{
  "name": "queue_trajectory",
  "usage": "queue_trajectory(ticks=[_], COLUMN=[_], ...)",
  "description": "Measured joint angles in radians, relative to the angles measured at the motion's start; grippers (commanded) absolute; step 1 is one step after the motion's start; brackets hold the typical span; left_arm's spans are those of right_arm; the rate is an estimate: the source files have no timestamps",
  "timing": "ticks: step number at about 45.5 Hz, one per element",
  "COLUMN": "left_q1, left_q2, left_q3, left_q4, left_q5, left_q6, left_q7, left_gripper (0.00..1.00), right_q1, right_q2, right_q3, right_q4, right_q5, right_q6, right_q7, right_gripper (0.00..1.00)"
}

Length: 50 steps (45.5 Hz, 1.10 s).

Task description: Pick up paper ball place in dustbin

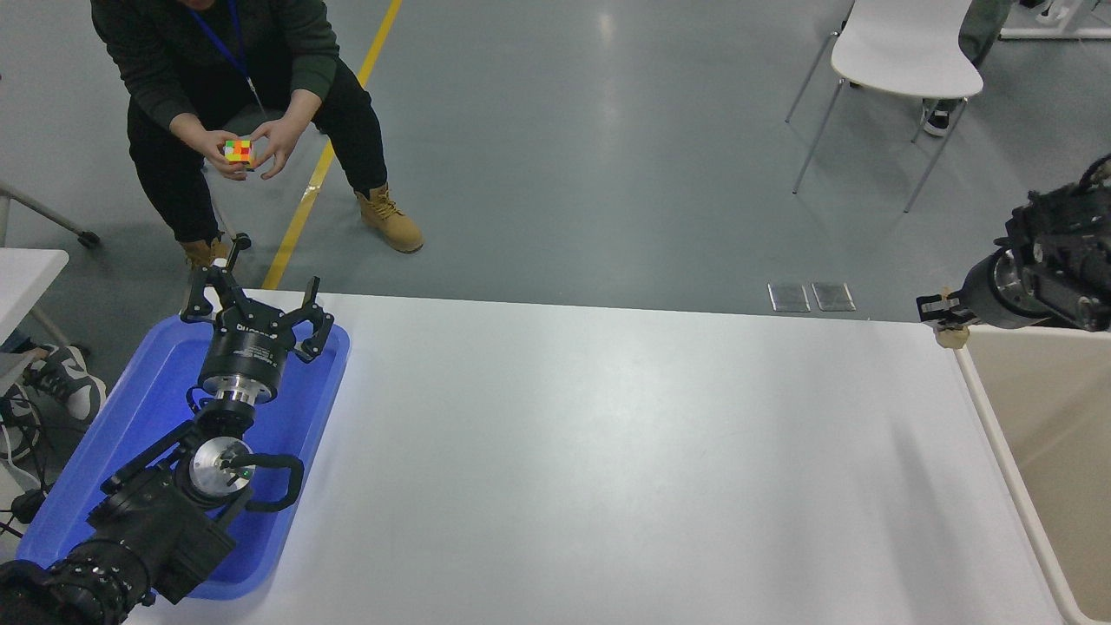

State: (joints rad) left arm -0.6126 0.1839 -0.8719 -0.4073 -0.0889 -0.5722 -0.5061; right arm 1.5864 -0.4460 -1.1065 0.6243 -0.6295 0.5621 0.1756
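Observation:
My right gripper [937, 309] comes in from the right edge, raised above the table's far right corner. It is shut on the paper ball [951, 337], a small tan crumpled wad that shows just below the fingertips. The dustbin [998, 434], a large beige bin with a pale rim, stands off the table's right edge, directly right of and below the held ball. My left gripper [253, 299] is parked open over the blue tray [95, 469] at the lower left.
A person crouches beyond the table's far left, turning a coloured cube [239, 152] in both hands. A white chair [903, 52] stands on the floor at the top right. The white table [608, 451] spans the middle.

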Motion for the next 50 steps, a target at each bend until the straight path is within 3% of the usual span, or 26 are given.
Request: queue_trajectory(ticks=[18, 50], left_q1=[0.002, 0.001], left_q2=[0.001, 0.003], left_q3=[-0.001, -0.002], left_q4=[-0.001, 0.0], left_q5=[0.0, 0.0], left_q6=[0.0, 0.0], left_q7=[0.0, 0.001], left_gripper=[1.0, 1.0], right_q1=[0.336, 0.51], right_q2=[-0.077, -0.208], right_q3=[-0.006, -0.007], right_q4=[0.121, 0.191], right_q5=[-0.101, -0.154], right_q6=[0.184, 0.222], right_q7=[0.001, -0.001], right_gripper=[0.0, 0.0])
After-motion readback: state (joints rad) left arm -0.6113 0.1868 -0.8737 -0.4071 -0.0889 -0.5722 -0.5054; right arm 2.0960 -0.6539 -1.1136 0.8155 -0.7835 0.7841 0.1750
